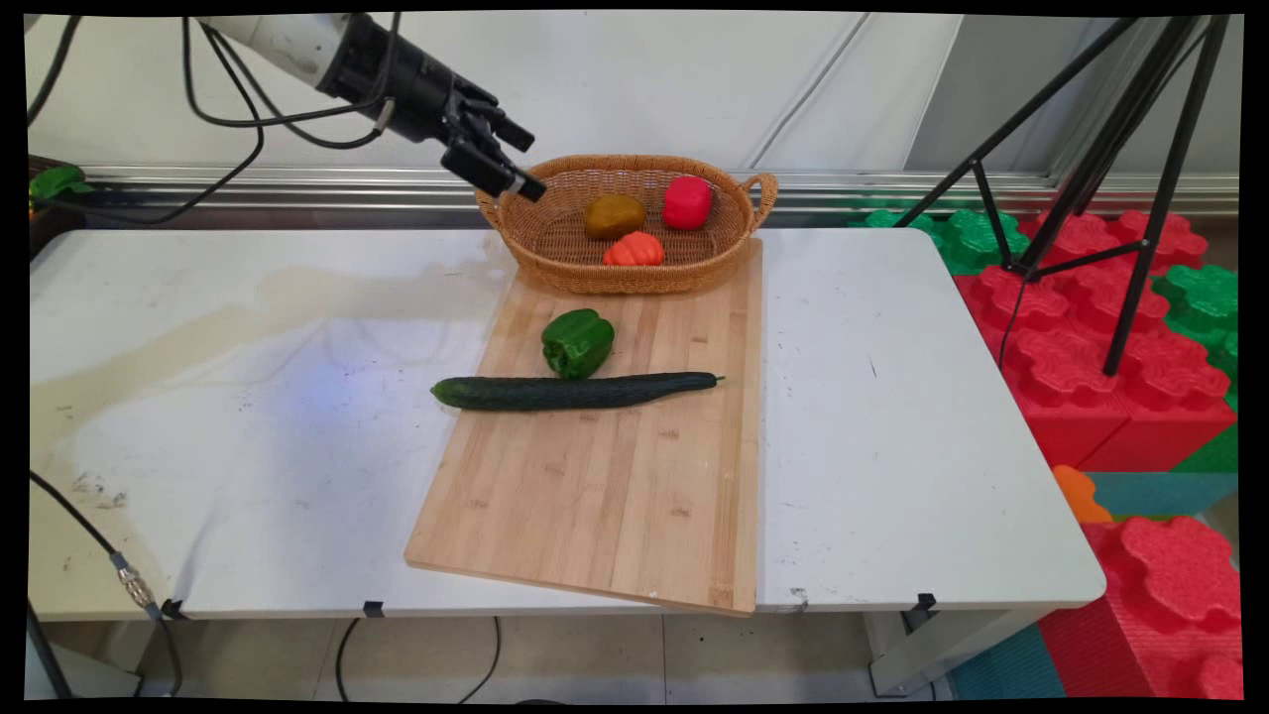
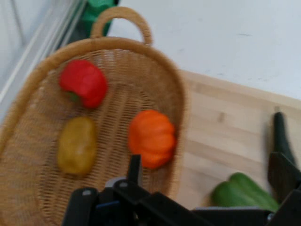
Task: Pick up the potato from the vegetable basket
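My gripper (image 1: 533,165) hangs open and empty in the air above the left end of a wicker basket (image 1: 620,278). In the basket lie a red pepper (image 1: 687,202), a brownish-yellow potato (image 1: 614,216) and an orange pumpkin (image 1: 634,250). The hand view looks down on the same basket (image 2: 181,96), with the red pepper (image 2: 84,83), the potato (image 2: 76,145) and the pumpkin (image 2: 151,137); the gripper (image 2: 207,165) stands wide over the basket's near rim. On the wooden cutting board (image 1: 615,496) in front of the basket lie a green pepper (image 1: 577,342) and a long cucumber (image 1: 575,391).
The board rests on a white table (image 1: 892,416) and reaches its front edge. A black tripod (image 1: 1100,169) stands past the table's right end, over red and green foam blocks (image 1: 1100,327). Black cables (image 1: 228,119) hang from the arm at upper left.
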Controlling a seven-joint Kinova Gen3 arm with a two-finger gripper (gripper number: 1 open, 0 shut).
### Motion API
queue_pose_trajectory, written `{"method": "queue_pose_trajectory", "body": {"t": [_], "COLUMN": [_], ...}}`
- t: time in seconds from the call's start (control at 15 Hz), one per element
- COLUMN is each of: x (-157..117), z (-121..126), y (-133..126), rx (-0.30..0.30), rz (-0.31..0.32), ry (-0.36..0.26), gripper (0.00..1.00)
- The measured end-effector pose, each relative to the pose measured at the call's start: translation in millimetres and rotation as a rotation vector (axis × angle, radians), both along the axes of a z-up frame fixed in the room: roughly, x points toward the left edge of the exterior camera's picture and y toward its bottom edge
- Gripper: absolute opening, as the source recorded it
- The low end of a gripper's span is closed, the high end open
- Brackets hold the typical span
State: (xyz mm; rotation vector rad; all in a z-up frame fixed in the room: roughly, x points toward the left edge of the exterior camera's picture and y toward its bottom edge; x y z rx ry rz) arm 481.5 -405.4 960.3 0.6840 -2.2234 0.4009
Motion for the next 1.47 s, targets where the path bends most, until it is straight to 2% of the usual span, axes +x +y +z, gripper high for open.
{"method": "queue_pose_trajectory", "body": {"t": [0.33,0.6,1.13,1.47], "x": [0.6,-8.0,-30.5,-44.5], "z": [-11.0,-32.8,-93.5,-130.9], "y": [-30.6,-67.2,-132.2,-166.6], "rx": [-0.036,-0.045,0.005,0.048], "rz": [0.040,0.070,0.132,0.147], "ry": [-0.061,-0.120,-0.206,-0.248], "gripper": [1.00,1.00,1.00,1.00]}}
